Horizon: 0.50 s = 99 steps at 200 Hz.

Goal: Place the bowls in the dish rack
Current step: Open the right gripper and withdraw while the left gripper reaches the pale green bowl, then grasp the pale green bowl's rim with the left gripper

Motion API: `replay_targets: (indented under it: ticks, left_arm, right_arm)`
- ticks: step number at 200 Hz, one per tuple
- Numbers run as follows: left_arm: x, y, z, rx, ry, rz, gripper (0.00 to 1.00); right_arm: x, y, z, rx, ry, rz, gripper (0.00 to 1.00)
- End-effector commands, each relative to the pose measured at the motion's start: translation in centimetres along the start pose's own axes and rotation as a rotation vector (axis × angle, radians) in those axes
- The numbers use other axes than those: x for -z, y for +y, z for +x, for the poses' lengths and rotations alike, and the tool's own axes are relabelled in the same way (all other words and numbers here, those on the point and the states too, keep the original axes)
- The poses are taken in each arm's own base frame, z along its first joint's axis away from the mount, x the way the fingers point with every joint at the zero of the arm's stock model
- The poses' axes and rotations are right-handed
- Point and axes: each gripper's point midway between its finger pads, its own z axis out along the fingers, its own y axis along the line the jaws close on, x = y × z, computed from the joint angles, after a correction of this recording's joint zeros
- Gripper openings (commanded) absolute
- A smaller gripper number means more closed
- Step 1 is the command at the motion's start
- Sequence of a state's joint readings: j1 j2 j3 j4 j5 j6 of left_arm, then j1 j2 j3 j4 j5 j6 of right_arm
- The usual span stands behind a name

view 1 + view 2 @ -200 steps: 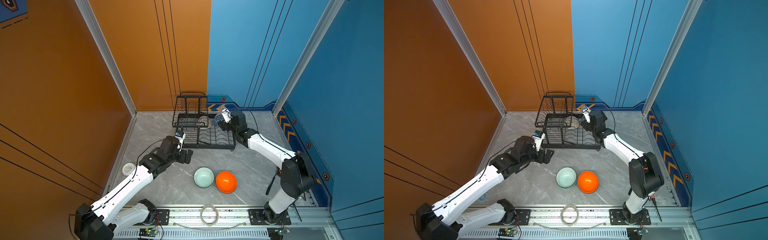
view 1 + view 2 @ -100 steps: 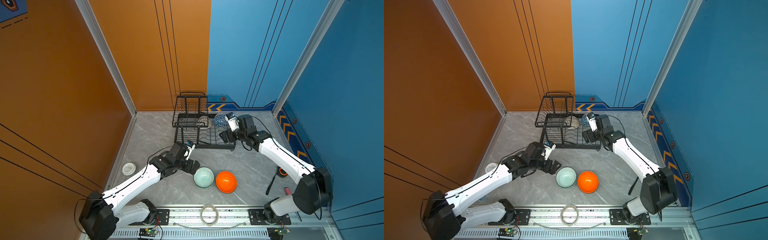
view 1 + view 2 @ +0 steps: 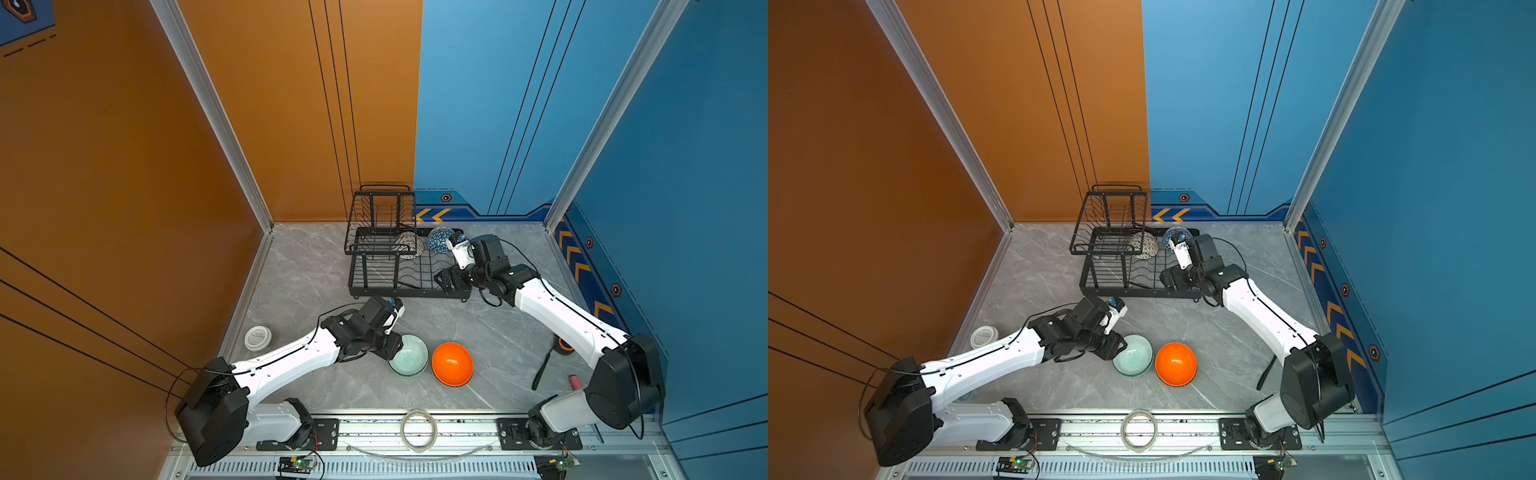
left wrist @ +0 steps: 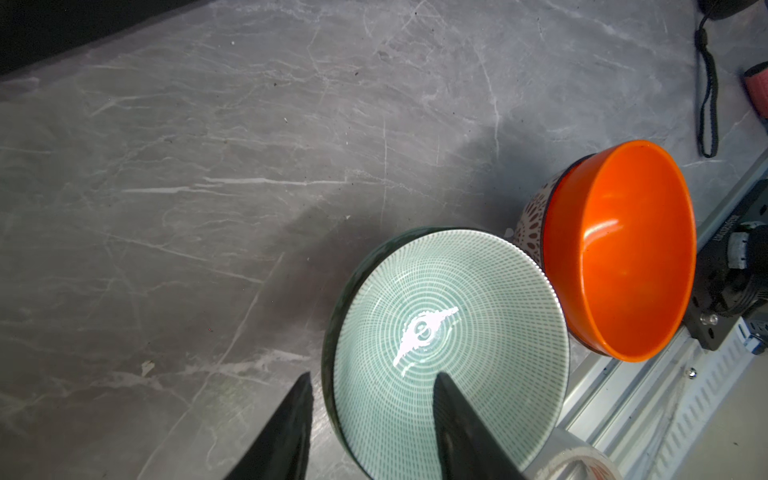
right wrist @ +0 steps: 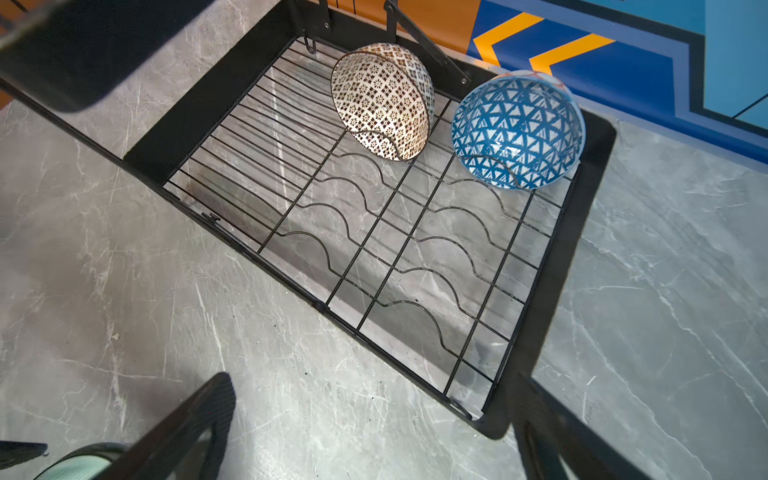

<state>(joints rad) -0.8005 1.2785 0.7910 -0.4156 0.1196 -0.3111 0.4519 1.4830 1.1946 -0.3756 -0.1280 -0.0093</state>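
Rim of the pale mint bowl (image 4: 449,332), on the bench (image 3: 316,266) beside the orange bowl (image 3: 452,364), sits between my part-open left fingers (image 4: 291,424), while my right fingers (image 5: 540,424) gape empty over the dish rack (image 5: 573,249) holding the lattice bowl (image 5: 382,99) and blue bowl (image 5: 515,129).

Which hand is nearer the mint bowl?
Left. The left hand straddles the rim of the mint bowl; the right hand hangs by the front edge of the rack, well away.

orange chevron arrows (image 3: 432,215) on blue wall base (image 3: 498,212), jar lid (image 3: 257,337) print illegible
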Motion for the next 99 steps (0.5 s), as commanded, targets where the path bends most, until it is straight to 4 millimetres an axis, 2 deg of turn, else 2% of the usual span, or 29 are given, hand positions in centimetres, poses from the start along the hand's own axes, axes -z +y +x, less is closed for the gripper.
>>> replay_targets:
  ticks: [1,48,99]
  left_arm:
    - [-0.67,0.75,0.79,-0.002,0.027,-0.05,0.45]
    - [-1.5,1.67,1.11,-0.007,0.053,-0.103,0.4]
    - [-1.66,1.6,0.82,-0.012,0.055,-0.103,0.27]
  right_arm:
    - [0.53,0.08,0.34,-0.007,0.003,-0.003,1.0]
    - [0.4,0.12,0.42,-0.013,0.006,-0.012,1.0]
    - [0.2,-0.14,0.75,-0.016,0.015,-0.005,1.0]
